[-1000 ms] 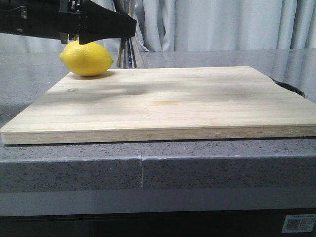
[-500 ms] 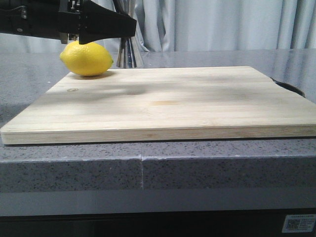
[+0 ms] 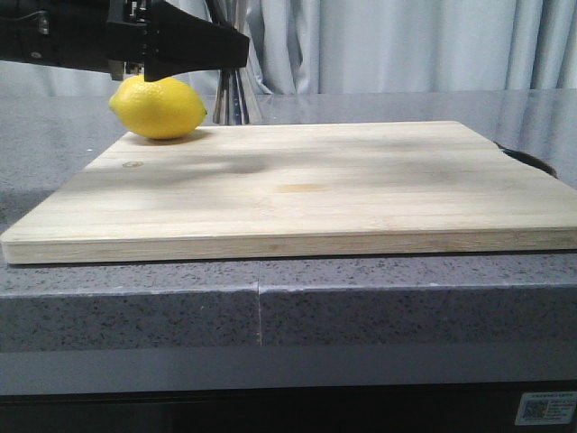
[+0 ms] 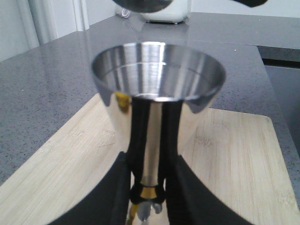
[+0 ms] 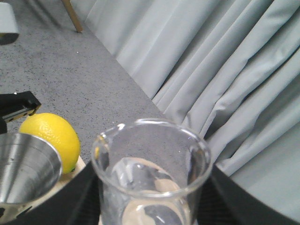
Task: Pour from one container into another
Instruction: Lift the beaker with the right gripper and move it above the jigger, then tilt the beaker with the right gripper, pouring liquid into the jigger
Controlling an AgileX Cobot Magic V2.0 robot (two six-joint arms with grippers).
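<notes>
The steel jigger [image 4: 157, 75] is held upright in the air over the wooden board [image 4: 234, 150]. My left gripper [image 4: 149, 190] is shut on its narrow gold-banded waist. In the front view the left gripper [image 3: 236, 50] reaches in from the left and covers the jigger's [image 3: 236, 97] middle. The clear glass beaker [image 5: 150, 168] sits between the black fingers [image 5: 82, 197] of my right gripper [image 5: 152, 204], which is shut on it. It is held above and just beside the jigger's open cup [image 5: 26, 164]. The beaker and the right gripper are out of the front view.
A yellow lemon [image 3: 158, 106] lies on the board's far left corner, next to the jigger. A dark object [image 3: 532, 162] sits behind the board's right edge. Grey curtains [image 5: 225, 70] hang behind the counter, and a white appliance [image 4: 166, 14] stands farther along it.
</notes>
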